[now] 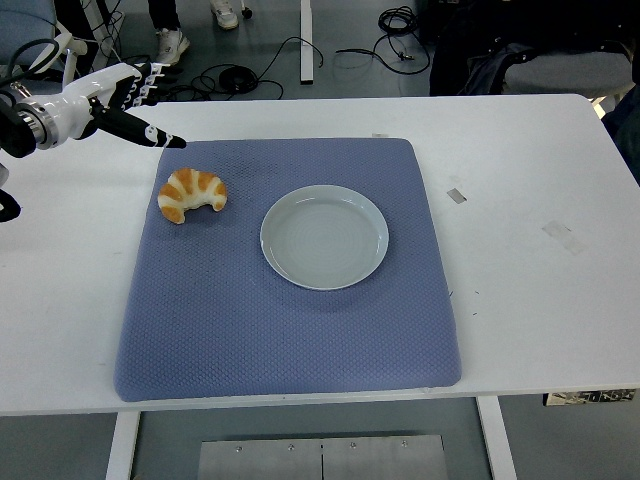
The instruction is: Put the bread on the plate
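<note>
One croissant, one plate, one hand.

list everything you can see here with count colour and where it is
table: 1, white, fills most of the view
mat: 1, blue, on the table's middle
plate: 1, pale grey-white, empty, on the mat right of centre
croissant: 1, golden brown with white ends, on the mat's far left part, apart from the plate
tape bits: 2, grey, on the bare table right of the mat
cables: several, black, on the floor beyond the table
shoes: 2, white, on the floor at the top
left hand: 1, white and black, fingers spread, above the mat's far left corner, holding nothing
right hand: not in view
</note>
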Robot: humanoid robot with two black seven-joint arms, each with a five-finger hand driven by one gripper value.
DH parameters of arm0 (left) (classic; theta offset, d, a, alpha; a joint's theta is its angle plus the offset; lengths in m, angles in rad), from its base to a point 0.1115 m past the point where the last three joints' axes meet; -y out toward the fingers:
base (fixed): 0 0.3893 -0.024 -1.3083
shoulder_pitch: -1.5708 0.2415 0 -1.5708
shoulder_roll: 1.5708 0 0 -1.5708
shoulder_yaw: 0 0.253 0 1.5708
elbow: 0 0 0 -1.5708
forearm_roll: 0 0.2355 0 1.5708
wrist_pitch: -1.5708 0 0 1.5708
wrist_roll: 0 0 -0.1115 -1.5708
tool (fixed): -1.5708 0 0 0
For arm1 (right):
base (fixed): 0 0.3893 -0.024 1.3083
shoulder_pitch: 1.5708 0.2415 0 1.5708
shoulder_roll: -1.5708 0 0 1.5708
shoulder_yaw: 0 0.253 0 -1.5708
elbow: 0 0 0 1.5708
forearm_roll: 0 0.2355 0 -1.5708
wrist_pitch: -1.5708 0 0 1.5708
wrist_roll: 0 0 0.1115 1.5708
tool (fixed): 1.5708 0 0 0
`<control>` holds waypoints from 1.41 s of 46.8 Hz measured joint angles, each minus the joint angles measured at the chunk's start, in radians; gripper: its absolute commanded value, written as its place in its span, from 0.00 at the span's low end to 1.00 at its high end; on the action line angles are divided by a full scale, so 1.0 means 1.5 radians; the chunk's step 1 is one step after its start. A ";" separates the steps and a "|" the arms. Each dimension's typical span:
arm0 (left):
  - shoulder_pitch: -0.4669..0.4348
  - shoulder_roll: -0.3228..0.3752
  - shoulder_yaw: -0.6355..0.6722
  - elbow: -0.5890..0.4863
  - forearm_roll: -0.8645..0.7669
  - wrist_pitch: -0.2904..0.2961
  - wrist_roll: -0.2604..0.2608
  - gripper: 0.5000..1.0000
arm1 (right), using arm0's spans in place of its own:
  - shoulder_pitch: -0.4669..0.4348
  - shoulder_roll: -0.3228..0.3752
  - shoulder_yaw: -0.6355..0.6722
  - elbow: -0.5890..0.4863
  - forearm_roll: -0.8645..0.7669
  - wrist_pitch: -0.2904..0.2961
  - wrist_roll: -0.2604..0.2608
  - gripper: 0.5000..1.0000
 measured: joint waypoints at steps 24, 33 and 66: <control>-0.027 -0.004 0.120 0.019 0.030 0.057 -0.004 0.90 | 0.000 0.000 0.000 0.000 0.000 0.000 0.000 1.00; -0.033 -0.013 0.134 0.018 0.030 0.060 -0.001 0.90 | 0.000 0.000 0.000 0.000 0.000 0.000 0.000 1.00; -0.031 -0.061 0.184 0.032 0.026 0.062 0.010 0.81 | 0.000 0.000 0.000 0.000 0.000 0.000 0.000 1.00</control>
